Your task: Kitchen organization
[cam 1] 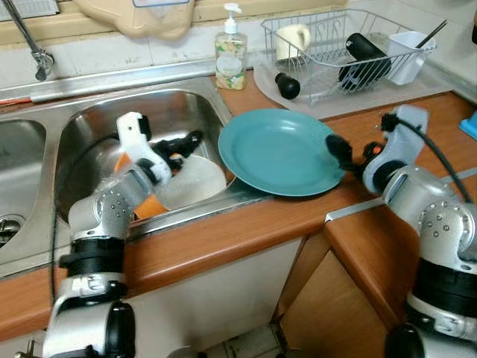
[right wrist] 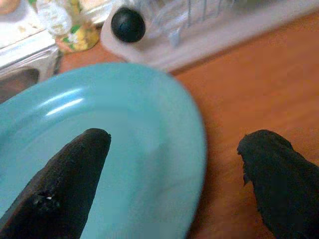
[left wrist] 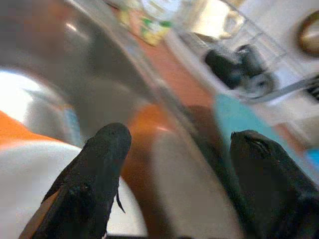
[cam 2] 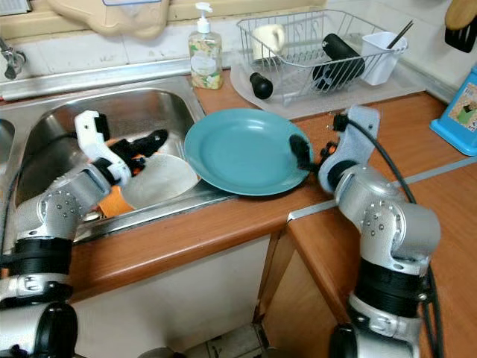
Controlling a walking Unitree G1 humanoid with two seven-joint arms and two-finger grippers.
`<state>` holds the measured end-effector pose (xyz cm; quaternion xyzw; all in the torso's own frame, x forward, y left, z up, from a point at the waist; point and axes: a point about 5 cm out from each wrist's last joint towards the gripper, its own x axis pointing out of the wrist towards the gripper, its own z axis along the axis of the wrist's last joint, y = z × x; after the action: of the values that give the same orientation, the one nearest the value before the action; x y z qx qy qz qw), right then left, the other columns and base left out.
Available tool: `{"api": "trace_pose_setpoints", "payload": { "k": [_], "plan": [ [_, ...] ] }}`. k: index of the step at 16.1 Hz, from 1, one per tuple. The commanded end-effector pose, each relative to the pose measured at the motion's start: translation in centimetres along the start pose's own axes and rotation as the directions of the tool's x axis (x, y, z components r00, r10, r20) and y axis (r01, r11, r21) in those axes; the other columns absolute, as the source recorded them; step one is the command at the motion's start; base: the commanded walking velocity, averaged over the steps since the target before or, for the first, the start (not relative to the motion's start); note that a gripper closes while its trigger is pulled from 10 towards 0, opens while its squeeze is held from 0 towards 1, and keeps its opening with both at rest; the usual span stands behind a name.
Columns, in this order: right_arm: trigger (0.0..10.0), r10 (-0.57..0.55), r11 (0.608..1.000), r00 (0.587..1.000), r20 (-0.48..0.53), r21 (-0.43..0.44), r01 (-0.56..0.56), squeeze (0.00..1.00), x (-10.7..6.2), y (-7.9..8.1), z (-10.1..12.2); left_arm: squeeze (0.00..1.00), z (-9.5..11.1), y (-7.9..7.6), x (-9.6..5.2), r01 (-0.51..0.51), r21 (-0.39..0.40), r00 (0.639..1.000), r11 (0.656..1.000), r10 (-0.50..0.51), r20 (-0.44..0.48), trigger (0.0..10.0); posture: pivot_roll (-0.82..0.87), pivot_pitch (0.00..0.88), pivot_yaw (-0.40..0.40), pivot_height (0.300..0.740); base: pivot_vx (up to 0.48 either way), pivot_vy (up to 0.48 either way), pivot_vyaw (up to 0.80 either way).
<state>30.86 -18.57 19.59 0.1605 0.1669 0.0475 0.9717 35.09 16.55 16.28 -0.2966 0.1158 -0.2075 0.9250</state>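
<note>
The right gripper (right wrist: 174,164) straddles the right rim of the round teal plastic plate (cam 1: 279,153), jaws wide, gripping nothing. That plate overhangs the steel sink (cam 1: 97,119); a nudge could tip it in. The left gripper (cam 1: 186,142), open, hovers over the white plate (cam 1: 195,183) there

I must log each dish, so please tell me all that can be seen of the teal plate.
The teal plate is round, smooth and glossy, maybe plastic, and looks clean. It lies face up on the wooden counter, its left edge over the sink rim. The right tool is open at its right edge, one finger over the plate, the other over the counter.
</note>
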Motion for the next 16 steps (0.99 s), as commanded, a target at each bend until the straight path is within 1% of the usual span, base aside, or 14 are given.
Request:
{"api": "trace_pose_setpoints", "payload": {
  "k": [1,2,3,5,6,7,9,12,13,14,15,16],
  "plan": [
    [10.0,0.006,0.999,1.000,-0.018,0.032,-0.005,0.00,-0.1,0.0,-0.2,0.00,0.1,-0.2,-0.1,0.013,-0.036,1.000,0.999,-0.013,-0.001,10.0,-0.15,0.000,0.062,0.740,0.000,0.000,0.00],
    [10.0,0.028,0.998,0.999,-0.042,0.062,-0.026,0.00,-0.1,0.2,-0.7,0.00,-0.2,-0.7,0.1,0.046,-0.102,0.999,0.994,-0.047,-0.007,10.0,-0.15,0.000,0.062,0.740,0.000,0.000,0.00],
    [10.0,0.057,0.997,0.996,-0.063,0.065,-0.052,0.00,-0.1,0.7,-1.0,0.00,-0.5,-1.1,0.3,0.068,-0.134,0.997,0.989,-0.071,-0.016,10.0,-0.15,0.000,0.061,0.740,0.000,0.000,0.00],
    [10.0,0.090,0.995,0.992,-0.084,0.060,-0.085,0.00,-0.2,1.3,-1.4,0.00,-0.7,-1.4,0.4,0.094,-0.158,0.995,0.983,-0.100,-0.027,10.0,-0.15,0.000,0.063,0.740,0.000,0.000,0.00],
    [10.0,0.102,0.993,0.991,-0.092,0.060,-0.097,0.00,-0.2,1.5,-1.5,0.00,-0.9,-1.6,0.3,0.104,-0.167,0.993,0.980,-0.111,-0.035,10.0,-0.15,0.000,0.064,0.740,0.000,0.000,0.00],
    [10.0,0.146,0.988,0.984,-0.101,0.060,-0.141,0.00,-0.3,2.5,-1.5,0.00,-1.5,-2.3,0.3,0.150,-0.177,0.984,0.973,-0.164,-0.066,10.0,-0.15,0.000,0.067,0.740,0.000,0.000,0.00],
    [10.0,0.159,0.986,0.983,-0.097,0.058,-0.154,0.00,-0.4,2.9,-1.4,0.00,-2.0,-2.6,0.3,0.162,-0.164,0.979,0.973,-0.180,-0.098,10.0,-0.16,0.000,0.073,0.740,0.000,0.000,0.00],
    [10.0,0.175,0.984,0.982,-0.077,0.060,-0.170,0.00,-0.5,3.2,-1.0,0.00,-2.3,-2.6,0.5,0.155,-0.151,0.979,0.976,-0.173,-0.112,10.0,-0.16,0.000,0.085,0.740,0.000,0.000,0.00],
    [10.0,0.177,0.983,0.981,-0.073,0.061,-0.173,0.00,-0.5,3.2,-0.9,0.00,-2.3,-2.6,0.6,0.156,-0.148,0.978,0.977,-0.174,-0.115,4.9,-0.16,0.000,0.085,0.740,0.000,0.000,0.00],
    [10.0,0.178,0.983,0.982,-0.069,0.061,-0.174,0.00,-0.6,3.2,-0.9,0.00,-2.3,-2.7,0.7,0.152,-0.139,0.978,0.978,-0.169,-0.120,3.0,-0.16,0.000,0.089,0.740,0.000,0.000,0.00],
    [10.0,0.177,0.983,0.982,-0.068,0.060,-0.173,0.00,-0.6,3.2,-0.9,0.00,-2.2,-2.7,0.7,0.153,-0.136,0.978,0.979,-0.170,-0.120,0.0,-0.16,0.000,0.090,0.740,0.000,0.000,0.00],
    [10.0,0.175,0.983,0.982,-0.065,0.059,-0.171,0.00,-0.7,3.2,-0.9,0.00,-2.0,-2.8,0.7,0.163,-0.133,0.978,0.978,-0.178,-0.110,0.0,-0.16,0.000,0.091,0.740,0.000,0.000,0.00]
  ]
}}
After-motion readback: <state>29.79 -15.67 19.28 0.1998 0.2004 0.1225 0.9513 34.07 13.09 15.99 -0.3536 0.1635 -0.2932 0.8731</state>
